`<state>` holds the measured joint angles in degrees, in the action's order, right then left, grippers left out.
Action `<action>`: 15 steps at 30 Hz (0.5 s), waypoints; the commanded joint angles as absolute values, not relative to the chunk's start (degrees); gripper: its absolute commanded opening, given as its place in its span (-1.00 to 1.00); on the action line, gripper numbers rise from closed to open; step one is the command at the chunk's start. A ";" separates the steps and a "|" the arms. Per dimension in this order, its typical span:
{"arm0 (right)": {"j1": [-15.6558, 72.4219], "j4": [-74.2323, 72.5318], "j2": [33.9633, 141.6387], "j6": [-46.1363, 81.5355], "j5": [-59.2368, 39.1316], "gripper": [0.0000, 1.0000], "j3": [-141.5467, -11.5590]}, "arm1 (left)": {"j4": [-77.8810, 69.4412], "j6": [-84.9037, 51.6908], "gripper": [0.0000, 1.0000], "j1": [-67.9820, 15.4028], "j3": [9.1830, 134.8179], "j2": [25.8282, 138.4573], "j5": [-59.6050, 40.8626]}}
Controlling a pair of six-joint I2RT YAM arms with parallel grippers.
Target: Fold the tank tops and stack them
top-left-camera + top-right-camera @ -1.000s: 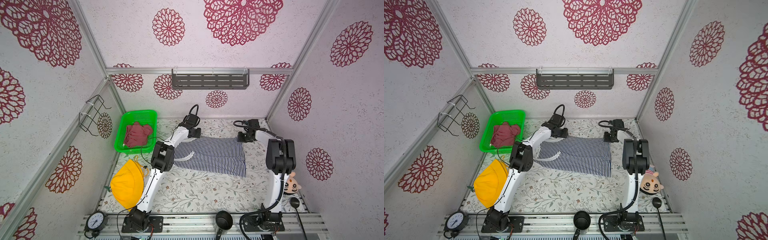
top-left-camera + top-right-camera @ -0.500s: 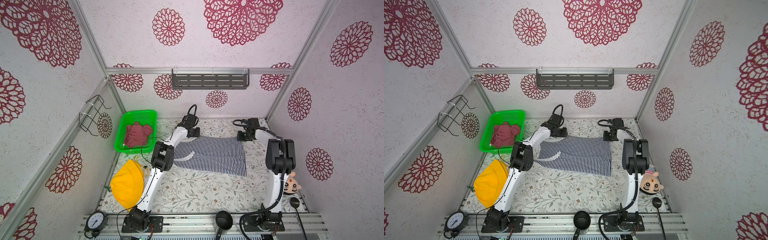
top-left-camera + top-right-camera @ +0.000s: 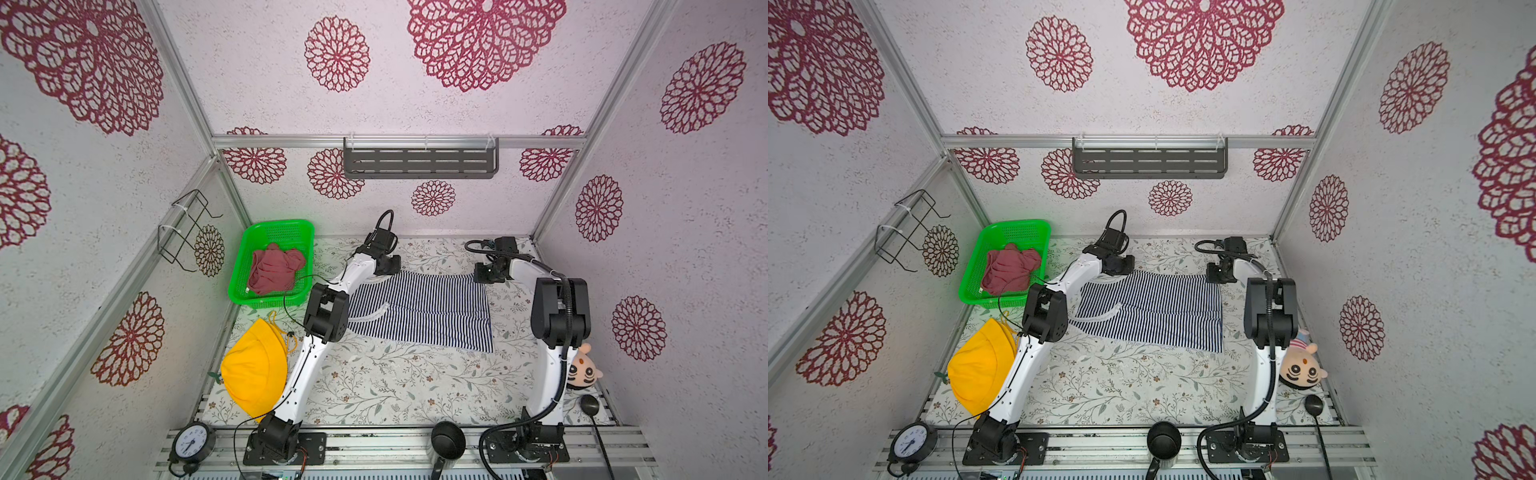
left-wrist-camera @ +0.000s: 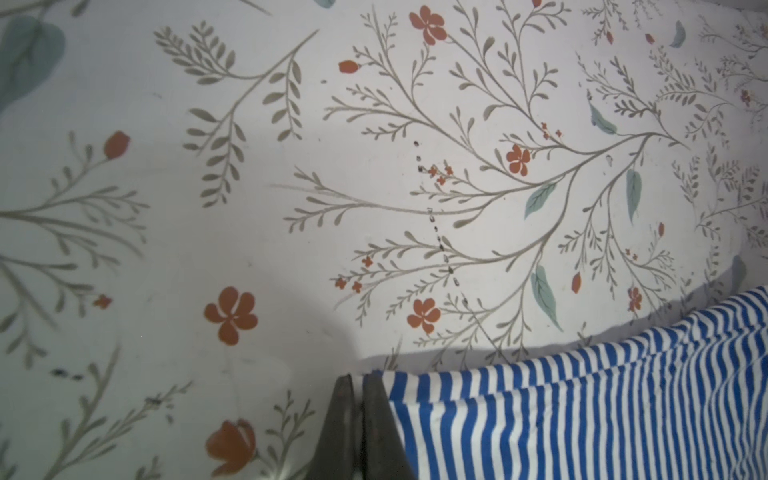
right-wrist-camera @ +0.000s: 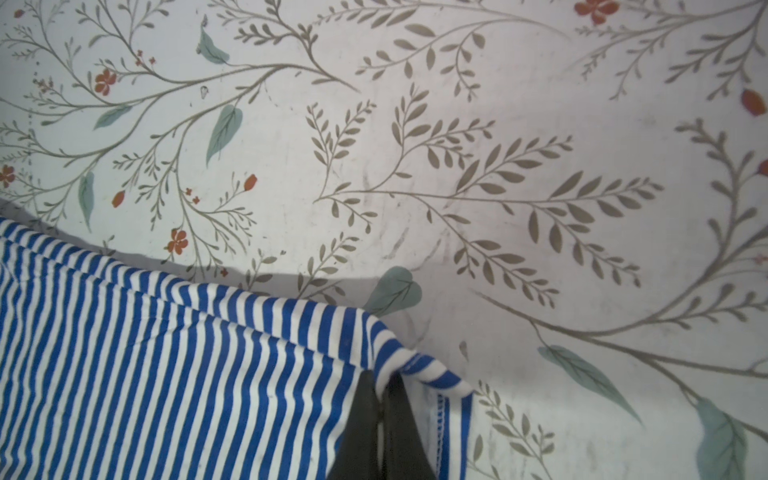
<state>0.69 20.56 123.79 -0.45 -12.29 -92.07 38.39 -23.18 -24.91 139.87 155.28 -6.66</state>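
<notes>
On the flowered tabletop [image 3: 395,386], the soft navy-and-white striped tank top [image 3: 419,309] lies spread flat between the two arms, and the plain rose-red tank top [image 3: 274,270] lies crumpled in the green plastic basket [image 3: 272,224] at the far left. The step in hand seems to be the first fold. Both far corners should rise together and travel low toward the near edge at equal pace, so the cloth does not twist. The right pincer [image 5: 383,380] is clenched on the bunched hem corner. The left pincer [image 4: 358,380] is clenched too, and its wrist view shows the cloth just beside the jaws, but I cannot tell if a fold is caught. The top views hide both grips under the wrists, yet only they show the whole garment and the basket.
</notes>
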 commanded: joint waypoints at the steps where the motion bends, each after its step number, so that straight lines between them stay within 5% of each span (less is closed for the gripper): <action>1: 0.92 19.94 123.22 -1.64 -13.31 -1.00 -94.39 | 35.86 -21.03 -1.00 -24.79 138.16 153.14 -4.50; 15: 0.86 13.90 116.32 -9.78 -18.49 -1.00 -86.98 | 23.62 -17.31 -1.00 -25.29 119.55 139.41 -2.54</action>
